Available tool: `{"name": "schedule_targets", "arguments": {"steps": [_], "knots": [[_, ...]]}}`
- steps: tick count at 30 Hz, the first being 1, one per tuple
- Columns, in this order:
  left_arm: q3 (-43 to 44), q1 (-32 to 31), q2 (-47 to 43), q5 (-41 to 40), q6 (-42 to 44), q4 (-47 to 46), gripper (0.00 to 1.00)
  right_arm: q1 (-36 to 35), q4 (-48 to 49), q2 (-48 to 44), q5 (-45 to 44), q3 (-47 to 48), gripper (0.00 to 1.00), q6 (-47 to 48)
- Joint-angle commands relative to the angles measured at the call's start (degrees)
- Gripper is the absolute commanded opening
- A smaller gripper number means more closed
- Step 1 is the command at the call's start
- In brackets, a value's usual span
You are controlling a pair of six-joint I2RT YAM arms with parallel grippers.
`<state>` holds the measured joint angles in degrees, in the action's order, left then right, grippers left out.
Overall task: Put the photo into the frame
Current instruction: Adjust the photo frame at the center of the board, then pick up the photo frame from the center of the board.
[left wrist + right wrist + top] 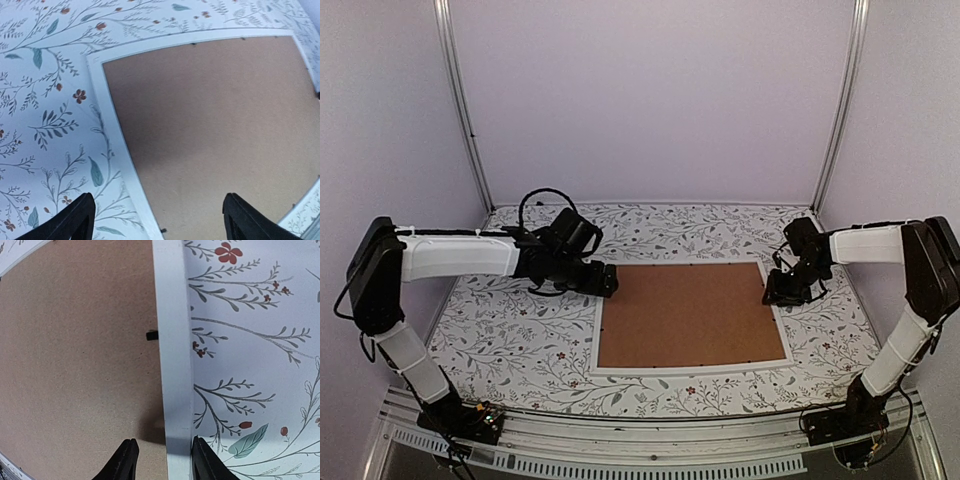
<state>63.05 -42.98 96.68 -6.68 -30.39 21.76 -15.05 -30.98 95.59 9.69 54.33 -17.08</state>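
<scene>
Top view: the frame (690,369) lies flat on the floral-print worktop (500,330), centre of the picture, slightly right; narrow white border on all four sides; brown backing board (690,314) fills the opening, so the frame's back faces up.

Left gripper (605,280) sits at the upper-left corner of the frame, arm reaching in from the left of the picture; right gripper (783,293) sits at the frame's right border, near its upper end. At this distance the top view does not resolve either set of fingers.

Left wrist view: left gripper (160,222) has its fingers (75,220) spread wide, tips at the bottom edge of the picture; nothing between them; the white border (112,125) and backing board (215,125) lie below, the frame's corner in the upper left of the picture; whether the tips touch the surface I cannot tell.

Right wrist view: right gripper (164,460) has its fingers partly spread, straddling the white border (172,340); one finger (205,460) is against the border's outer edge over the worktop (250,365); the other stands over the backing board (75,365) with a visible gap to the inner edge; not pinching. A small black tab (151,335) projects from the border's inner edge onto the board; only this view shows it clearly.
</scene>
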Motion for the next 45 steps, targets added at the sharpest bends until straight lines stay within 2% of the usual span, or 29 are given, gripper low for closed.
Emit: {"name": "schedule_targets", "arguments": {"steps": [1,6,11,16,19,23,31,40,45], "knots": [[-1.7,-5.3,-4.6,0.6,4.7,-5.8,0.91,0.9,2.7,1.6,1.8,-0.7,0.38,1.2],[-1.5,-12.7,-4.2,5.4,11.9,-10.8,0.89,0.9,3.9,3.3,3.1,0.8,0.25,2.2],[4.8,-20.1,2.4,6.2,19.0,-9.5,0.84,0.9,4.6,7.4,5.5,5.6,0.14,4.1],[12.6,-25.4,11.8,7.5,24.7,-5.6,0.82,0.9,4.4,11.5,7.9,11.0,0.13,5.8],[18.2,-27.1,17.5,6.9,27.4,-1.8,0.8,0.9,3.6,12.6,8.3,13.5,0.16,6.6],[24.7,-28.2,23.4,5.4,30.2,0.9,0.74,0.9,3.1,11.2,8.1,14.2,0.27,7.1],[33.1,-28.6,31.2,3.2,35.2,2.3,0.62,0.9,4.1,7.0,7.9,8.3,0.36,6.4],[35.0,-28.9,34.8,3.2,37.2,2.4,0.42,0.8,3.7,2.0,5.0,3.2,0.5,5.4],[35.0,-29.8,35.9,2.9,38.2,2.6,0.26,0.9,2.7,0.5,3.8,2.8,0.56,5.4]]}}
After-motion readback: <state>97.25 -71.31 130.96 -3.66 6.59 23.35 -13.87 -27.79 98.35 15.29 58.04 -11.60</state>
